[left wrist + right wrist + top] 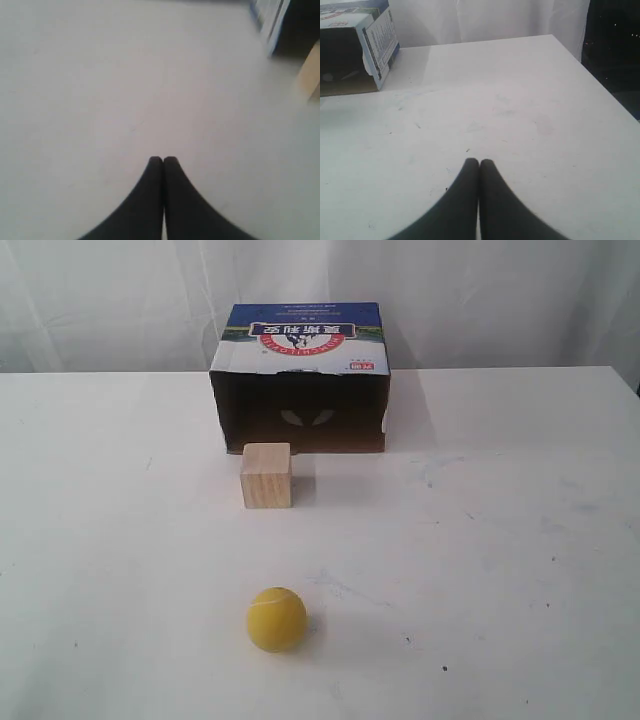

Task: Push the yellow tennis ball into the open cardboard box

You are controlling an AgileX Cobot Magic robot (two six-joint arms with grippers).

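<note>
The yellow tennis ball (277, 619) sat by itself on the white desk (500, 540), toward the near edge as the exterior view had it, a pale seam curving across its top. It was well apart from the open cardboard box (300, 380), which stood at the far side of the desk in front of a white curtain (100, 300). The box's dark mouth faced the ball, and its blue top panel carried a red-and-white logo printed upside down. A small wooden cube (266, 476) stood between the two, just in front of the left part of the box's opening and roughly in line with the ball. Whether the cube touched the cardboard I could not tell.

The left tool (163, 159) had its two dark fingers pressed together, tip against tip, gripping nothing, over bare desk. A corner of the box and an edge of the cube showed blurred at the border of its wrist view. The right tool (479, 161) was likewise closed on nothing above the scuffed white surface, with the box's printed side panel in its view, well away from the fingertips.
</note>
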